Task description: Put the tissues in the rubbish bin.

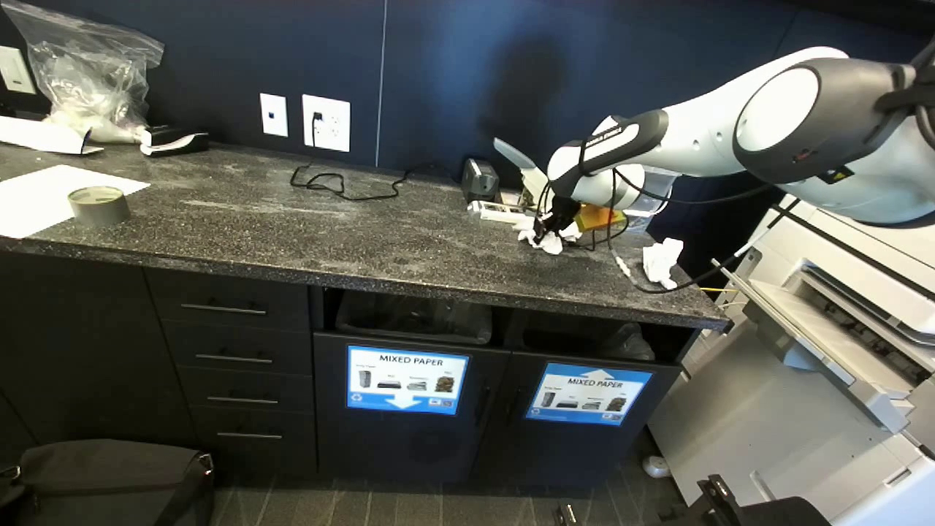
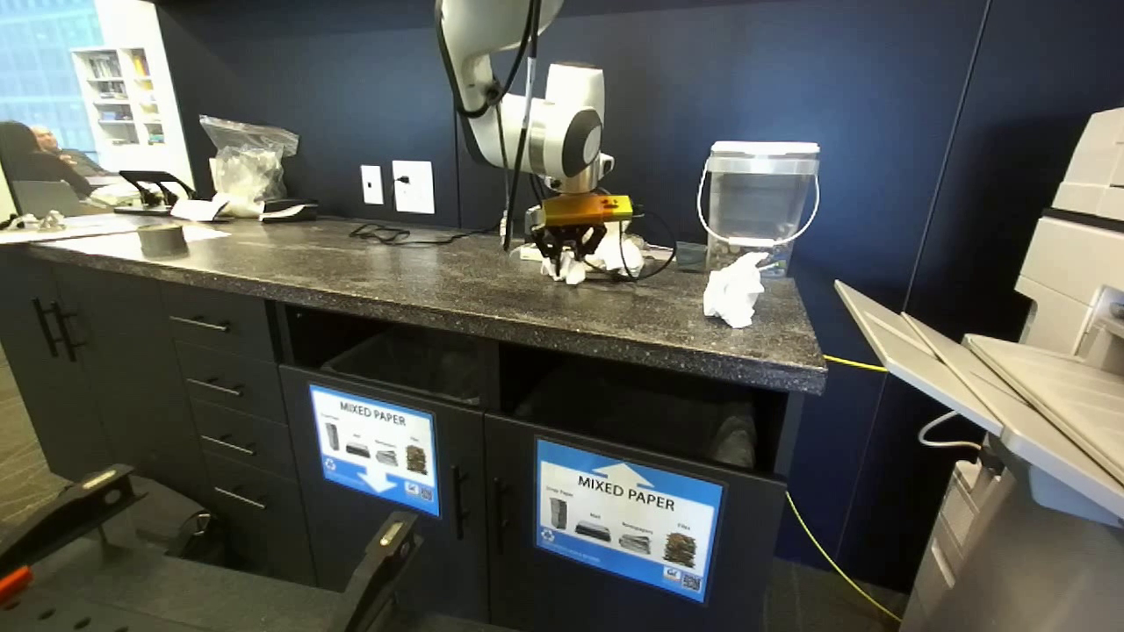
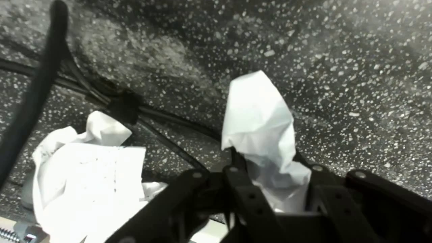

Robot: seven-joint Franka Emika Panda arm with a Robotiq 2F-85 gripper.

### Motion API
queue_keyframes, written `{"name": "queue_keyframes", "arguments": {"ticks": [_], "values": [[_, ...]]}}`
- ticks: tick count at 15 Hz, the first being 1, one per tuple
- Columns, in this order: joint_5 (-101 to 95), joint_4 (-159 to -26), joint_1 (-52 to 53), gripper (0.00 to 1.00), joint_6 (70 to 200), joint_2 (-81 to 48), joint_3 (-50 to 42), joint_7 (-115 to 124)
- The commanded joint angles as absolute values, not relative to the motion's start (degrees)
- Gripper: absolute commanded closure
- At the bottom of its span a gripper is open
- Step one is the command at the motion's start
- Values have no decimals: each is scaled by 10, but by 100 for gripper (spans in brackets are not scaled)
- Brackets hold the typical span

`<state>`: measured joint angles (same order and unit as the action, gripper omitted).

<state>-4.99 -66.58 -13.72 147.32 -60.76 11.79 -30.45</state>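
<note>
White, crumpled paper makes up the small tissue wad (image 3: 258, 111) that the black two-fingered gripper (image 3: 271, 165) is closing its jaws around, low at the dark, speckled countertop (image 2: 421, 276); whether the wad touches the surface I cannot tell. Just beside it is another, loosely crumpled white tissue (image 3: 87, 182). A third crumpled white tissue (image 2: 734, 291) stands apart near the countertop's end, in front of a pale translucent bucket (image 2: 762, 206) with a white lid. Beneath the countertop, two dark built-in rubbish bins (image 2: 514, 562) show rectangular slots above blue-and-white labels (image 2: 628, 518). Well apart, a grey roll of tape (image 1: 100, 210) sits at the edge of a flat white paper sheet (image 1: 36, 193).
</note>
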Motion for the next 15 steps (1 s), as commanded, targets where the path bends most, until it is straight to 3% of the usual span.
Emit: {"name": "queue_keyframes", "arguments": {"ticks": [1,3,15], "values": [[-48,-653,-127,91,1418,-606,100,-325],[-52,-671,-124,86,1403,-592,91,-332],[-52,-941,-126,88,1431,-423,57,-327]]}}
